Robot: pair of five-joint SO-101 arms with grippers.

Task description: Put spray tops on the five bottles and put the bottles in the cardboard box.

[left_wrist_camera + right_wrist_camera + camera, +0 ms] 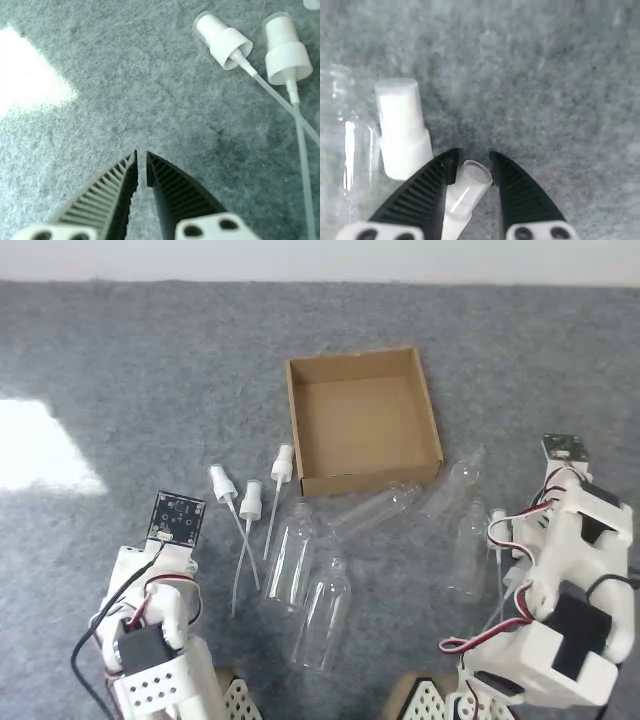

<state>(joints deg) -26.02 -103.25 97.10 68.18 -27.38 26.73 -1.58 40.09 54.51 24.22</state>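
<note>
The bottles (290,558) are clear plastic, lying on the grey worktop (120,360) just in front of the cardboard box (370,478). White spray tops (250,502) with long dip tubes lie beside them. The right gripper (473,153) is clamped on the capped head of a white spray top, and another spray top (402,132) lies just beside it. The left gripper (141,154) has its jaws together and holds nothing, near two of the tops.

Grey carpet (120,350); bright light patch (40,450); pale wall (320,260) behind.
</note>
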